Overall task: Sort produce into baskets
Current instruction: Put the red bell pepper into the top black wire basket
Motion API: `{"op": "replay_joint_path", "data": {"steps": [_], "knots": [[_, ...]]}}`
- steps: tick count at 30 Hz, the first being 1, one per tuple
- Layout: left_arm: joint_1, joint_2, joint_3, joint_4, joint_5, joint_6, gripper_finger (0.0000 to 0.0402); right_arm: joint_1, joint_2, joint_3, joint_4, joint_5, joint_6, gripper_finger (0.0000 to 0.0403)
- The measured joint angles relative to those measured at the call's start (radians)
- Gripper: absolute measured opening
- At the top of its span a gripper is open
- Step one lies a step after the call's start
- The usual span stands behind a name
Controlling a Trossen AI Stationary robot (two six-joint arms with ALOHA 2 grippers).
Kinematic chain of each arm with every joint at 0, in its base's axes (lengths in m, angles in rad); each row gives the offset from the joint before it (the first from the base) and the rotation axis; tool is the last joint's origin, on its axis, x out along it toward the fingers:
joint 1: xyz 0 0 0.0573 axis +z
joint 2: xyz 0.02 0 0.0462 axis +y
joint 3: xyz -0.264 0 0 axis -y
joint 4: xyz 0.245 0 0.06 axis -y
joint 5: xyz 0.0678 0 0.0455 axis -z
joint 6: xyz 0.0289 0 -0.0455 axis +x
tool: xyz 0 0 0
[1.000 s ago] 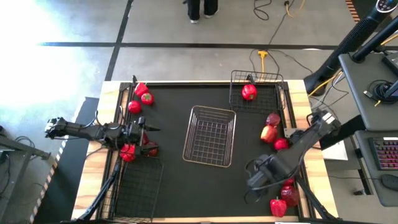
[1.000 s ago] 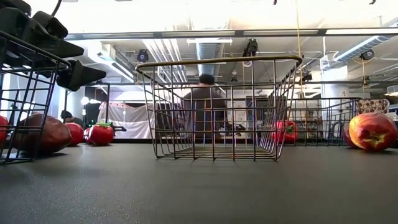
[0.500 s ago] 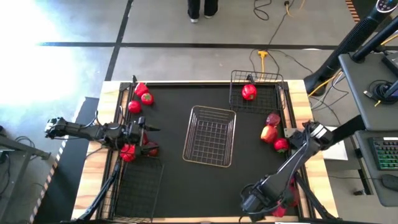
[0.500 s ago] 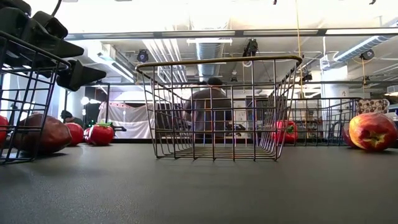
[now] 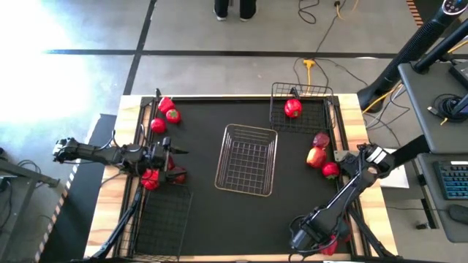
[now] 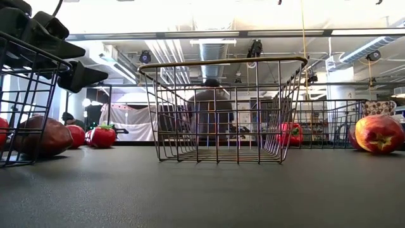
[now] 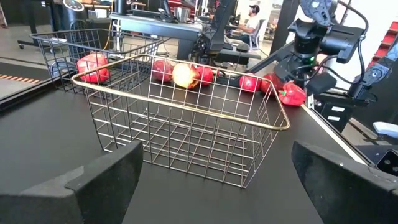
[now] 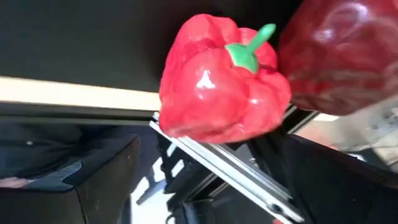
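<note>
A red bell pepper (image 8: 224,87) with a green stem lies at the table's near right corner (image 5: 328,246), next to a dark red apple (image 8: 339,56). My right gripper (image 8: 205,183) hangs open just above the pepper (image 5: 319,242), tipped downward and touching nothing. My left gripper (image 7: 224,186) stands open at the table's left side (image 5: 174,152), pointing level toward the silvery basket (image 5: 246,159). A black basket (image 5: 301,108) at the far right holds one pepper (image 5: 293,108). Another black basket (image 5: 162,219) stands at the near left.
Peppers and tomatoes (image 5: 167,113) lie at the far left, and more produce (image 5: 151,178) lies under my left gripper. A yellow-red apple (image 5: 316,156), a dark apple (image 5: 321,139) and a tomato (image 5: 330,169) lie right of the silvery basket. A person stands beyond the far edge.
My right gripper has gone down and toward the table's near edge, tipping further downward, and has come close over the pepper at the near right corner. The produce has kept its place.
</note>
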Motion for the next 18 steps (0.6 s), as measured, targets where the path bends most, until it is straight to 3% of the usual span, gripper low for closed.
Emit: {"op": "replay_joint_path", "data": {"steps": [8,18], "knots": [[0.000,0.000,0.000,0.000,0.000,0.000,0.0393,0.016,-0.001,-0.067,0.072,0.001,0.122,0.0389],[0.000,0.000,0.000,0.000,0.000,0.000,0.0393,0.017,-0.001,-0.148,0.243,0.009,0.125,0.0389]]}}
